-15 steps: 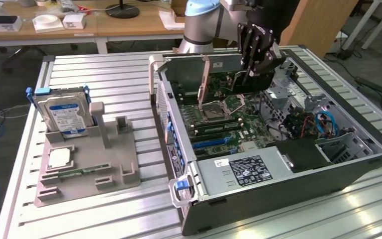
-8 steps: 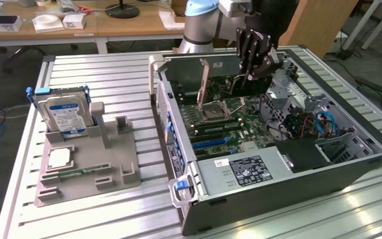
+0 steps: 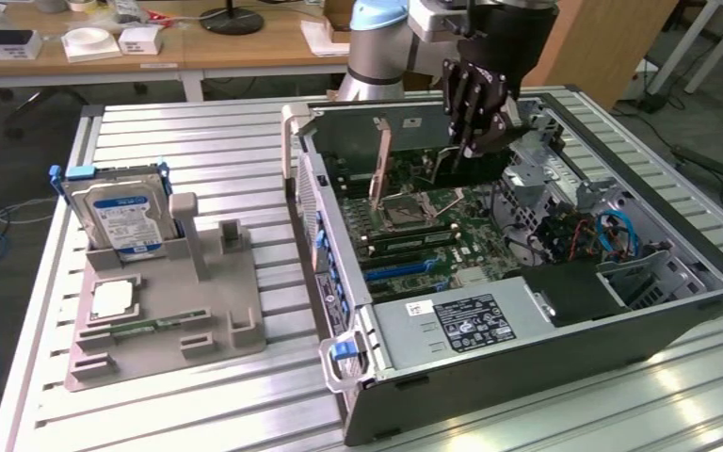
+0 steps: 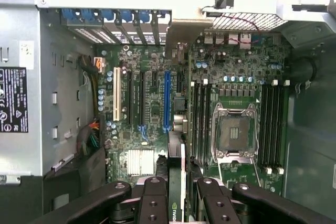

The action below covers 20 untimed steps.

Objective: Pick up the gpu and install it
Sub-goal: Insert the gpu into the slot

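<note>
Here, gripper (image 3: 481, 141) poised over open computer case (image 3: 663, 320), above motherboard (image 3: 425, 235); jaws part-closed, clamped on gpu (image 4: 176, 182), card held edge-on between the fingers (image 4: 155, 203), above the blue slot (image 4: 166, 100); hard drive (image 3: 120, 218) upright in grey holder (image 3: 211, 320), well apart at exterior view's left.

legible text: NVIDIA on the gpu; other labels too blurred

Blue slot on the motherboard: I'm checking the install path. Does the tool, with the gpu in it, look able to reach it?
Probably yes. The tool grips the gpu edge-on above the open case, and the blue slot lies empty with nothing across it.
</note>
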Motion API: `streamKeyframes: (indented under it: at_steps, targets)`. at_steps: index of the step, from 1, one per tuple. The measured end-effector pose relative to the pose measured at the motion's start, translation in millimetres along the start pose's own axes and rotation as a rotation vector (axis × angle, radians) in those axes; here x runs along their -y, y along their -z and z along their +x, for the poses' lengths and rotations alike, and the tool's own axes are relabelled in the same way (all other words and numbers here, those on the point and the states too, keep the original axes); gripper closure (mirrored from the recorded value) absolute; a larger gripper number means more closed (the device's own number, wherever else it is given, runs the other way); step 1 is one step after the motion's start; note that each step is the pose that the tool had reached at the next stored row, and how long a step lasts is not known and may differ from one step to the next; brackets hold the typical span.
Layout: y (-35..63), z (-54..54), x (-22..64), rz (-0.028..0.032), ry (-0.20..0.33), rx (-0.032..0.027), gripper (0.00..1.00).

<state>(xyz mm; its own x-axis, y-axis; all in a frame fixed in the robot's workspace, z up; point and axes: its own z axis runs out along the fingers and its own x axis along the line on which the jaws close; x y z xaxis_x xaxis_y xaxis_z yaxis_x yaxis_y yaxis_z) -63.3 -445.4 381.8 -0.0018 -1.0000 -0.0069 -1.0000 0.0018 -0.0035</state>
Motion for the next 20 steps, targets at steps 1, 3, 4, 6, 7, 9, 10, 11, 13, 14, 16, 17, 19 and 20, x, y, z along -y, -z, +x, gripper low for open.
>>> streamKeyframes:
  at_steps: [1, 3, 4, 6, 7, 9, 10, 11, 13, 14, 16, 17, 19, 20]
  targets:
    - [-0.6, 0.0, -0.9, 0.0001, -0.001, 0.0001, 0.74]
    - [-2.3, 0.0, -2.2, 0.0001, -0.003, -0.0005, 0.74]
    - [-3.3, 0.0, -2.4, 0.0001, -0.003, -0.0009, 0.74]
    - [-4.7, 0.0, -2.4, 0.0, -0.006, -0.0011, 0.74]
    - [-5.3, 0.0, -2.5, 0.0001, -0.009, -0.0011, 0.74]
    - [-6.4, 0.0, -2.6, 0.0002, -0.014, -0.001, 0.74]
    - [-7.1, 0.0, -2.8, 0.0003, -0.017, -0.001, 0.74]
    - [-7.7, 0.0, -3.0, 0.0004, -0.02, -0.0011, 0.74]
    - [-8.8, 0.1, -3.5, 0.0004, -0.025, -0.0011, 0.74]
    - [-9.6, 0.1, -3.8, 0.0005, -0.025, -0.001, 0.74]
    - [-11.7, 0.1, -4.6, 0.0005, -0.026, -0.001, 0.74]
    - [-13.1, 0.1, -4.9, 0.0005, -0.026, -0.001, 0.74]
    - [-15.0, 0.1, -5.4, 0.0004, -0.026, -0.0011, 0.74]
    - [-15.8, 0.1, -5.4, 0.0004, -0.026, -0.0011, 0.74]
